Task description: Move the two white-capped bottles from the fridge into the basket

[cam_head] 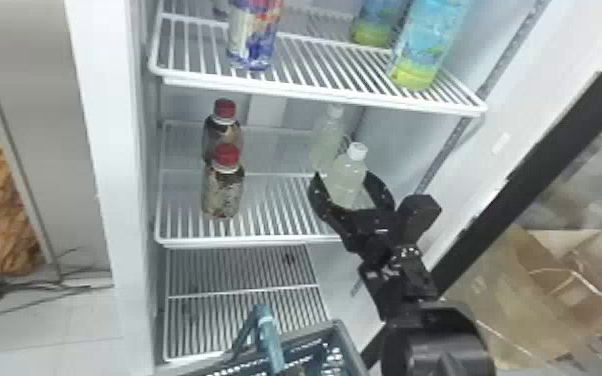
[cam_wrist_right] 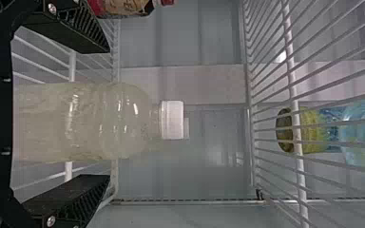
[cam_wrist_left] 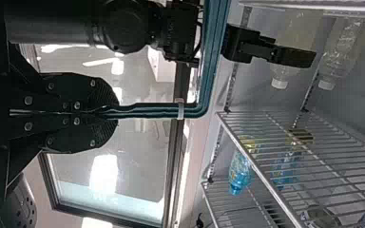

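So up close, the left tool (cam_wrist_left: pixel 118 112) is clamped on the handle (cam_head: pixel 268 332) of the basket (cam_head: pixel 339 331). Farther in, right tool (cam_head: pixel 345 176) has its fingers apart around the near white-capped bottle (cam_head: pixel 346 187) in the fridge (cam_head: pixel 110 150), far white-capped bottle (cam_head: pixel 326 141) just behind.

- Upper wire shelf (cam_head: pixel 315 95) held two blue bottles (cam_head: pixel 426 45), one multicolored container (cam_head: pixel 252 37)
- Middle wire shelf (cam_head: pixel 265 242) held two red-capped bottles (cam_head: pixel 222 192) at left, two white-capped bottles (cam_head: pixel 346 180) at right
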